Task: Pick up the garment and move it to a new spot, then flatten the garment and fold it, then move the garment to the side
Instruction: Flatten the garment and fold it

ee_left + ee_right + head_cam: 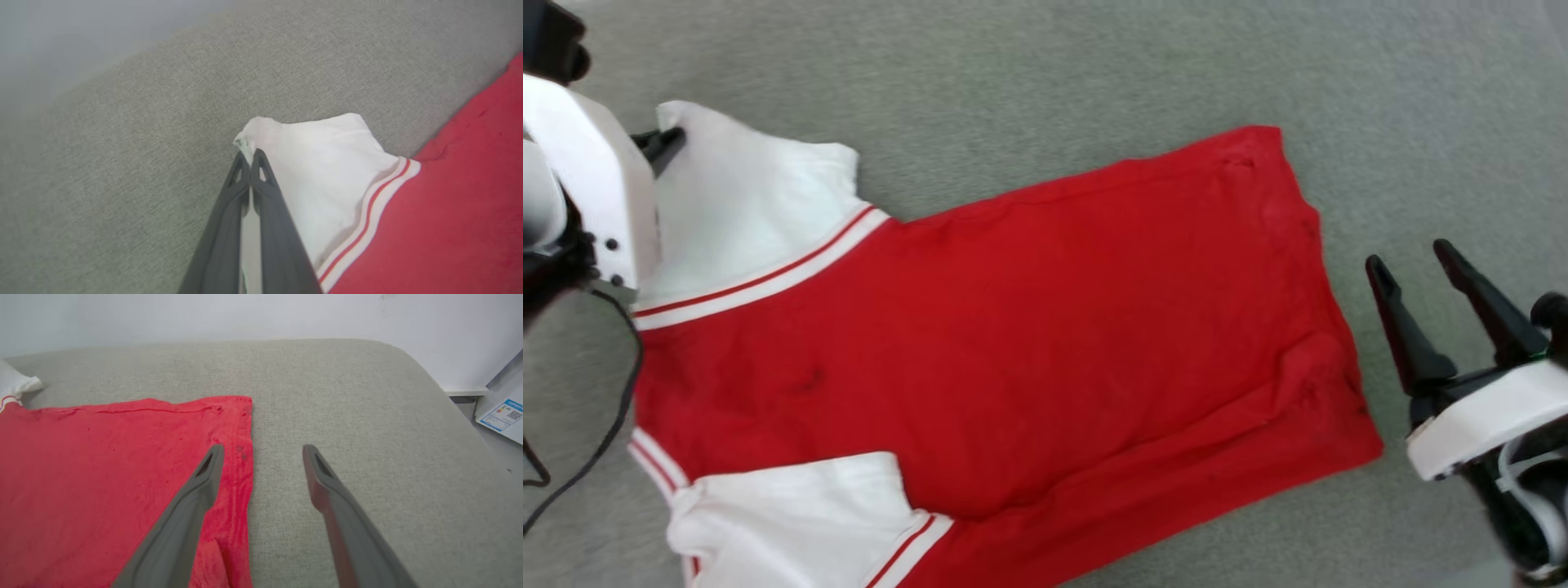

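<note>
**Left gripper (668, 140) clamping a sleeve corner of the red jersey (1013, 327)**

Left gripper is pinching the outer corner of the jersey's upper sleeve (743, 204). In the left wrist view its two dark fingers (226, 212) are pressing together at the tips, with a small fold of the white fabric caught between them. The rest of that sleeve is lying slack on the grey upholstered surface (1094, 65), running back to the striped trim (768, 278) where the white is meeting the red.

The jersey is lying spread out across the surface. Its sleeves are pointing toward the robot's left and its straight hem toward the right. The lower sleeve (792, 514) is sitting at the bottom edge of the head view, partly bunched. A long crease is running through the red body near the hem's lower corner.

The right gripper (1409, 257) is waiting just beside the hem with its jaws standing wide apart and nothing between them. In the right wrist view one finger is overlapping the hem's edge and the other is showing over bare upholstery; neither is touching.

A black cable (613, 408) is hanging beside the left arm. A white wall (245, 314) is rising behind the surface.
</note>
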Controlling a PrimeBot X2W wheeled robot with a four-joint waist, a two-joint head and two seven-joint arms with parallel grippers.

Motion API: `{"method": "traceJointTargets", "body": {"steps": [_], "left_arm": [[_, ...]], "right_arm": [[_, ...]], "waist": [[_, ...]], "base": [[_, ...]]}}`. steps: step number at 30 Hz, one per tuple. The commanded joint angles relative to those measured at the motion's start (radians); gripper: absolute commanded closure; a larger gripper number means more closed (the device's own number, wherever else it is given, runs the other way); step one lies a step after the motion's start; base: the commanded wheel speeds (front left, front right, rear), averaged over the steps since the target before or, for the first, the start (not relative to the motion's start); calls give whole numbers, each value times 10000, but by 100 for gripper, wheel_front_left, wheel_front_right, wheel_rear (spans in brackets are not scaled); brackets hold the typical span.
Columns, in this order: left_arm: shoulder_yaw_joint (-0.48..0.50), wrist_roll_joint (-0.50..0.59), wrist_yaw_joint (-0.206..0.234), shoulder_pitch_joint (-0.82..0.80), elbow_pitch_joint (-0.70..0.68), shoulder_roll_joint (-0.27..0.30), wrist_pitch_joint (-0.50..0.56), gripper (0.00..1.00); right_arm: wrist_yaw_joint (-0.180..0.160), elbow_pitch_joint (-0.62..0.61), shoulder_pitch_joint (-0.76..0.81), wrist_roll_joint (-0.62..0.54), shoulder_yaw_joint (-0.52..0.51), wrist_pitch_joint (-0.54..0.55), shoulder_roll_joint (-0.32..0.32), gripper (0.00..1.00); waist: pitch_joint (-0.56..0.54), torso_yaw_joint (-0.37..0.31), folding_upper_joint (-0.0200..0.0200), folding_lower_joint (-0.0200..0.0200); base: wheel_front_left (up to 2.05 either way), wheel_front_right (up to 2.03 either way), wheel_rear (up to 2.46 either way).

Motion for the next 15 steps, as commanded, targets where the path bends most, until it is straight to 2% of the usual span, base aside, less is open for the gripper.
{"method": "traceJointTargets", "body": {"steps": [1, 7, 10, 15], "left_arm": [[-56, 101, -82, 181, -274, -92, -196, 100], [-224, -194, -319, 595, -1695, -509, -764, 100], [-346, -112, -339, 835, -2567, -459, -853, 100], [-323, -289, -310, 1345, -3740, -549, -1223, 100]], "right_arm": [[-4, -124, -254, -4, -25, 596, -367, 0], [-6, -826, -983, 380, -176, 3772, -1678, 0], [-4, -1091, -1518, 805, -122, 5263, -2309, 0], [-4, -714, -2362, 1505, -101, 7313, -3031, 0]], "waist": [[-352, 509, 0, -1], [-593, 1457, 0, -1], [-560, 1898, 0, -1], [-371, 2501, 0, -1]], "base": [[0, 0, 0], [0, 0, 0], [0, 0, 0], [0, 0, 0]]}}
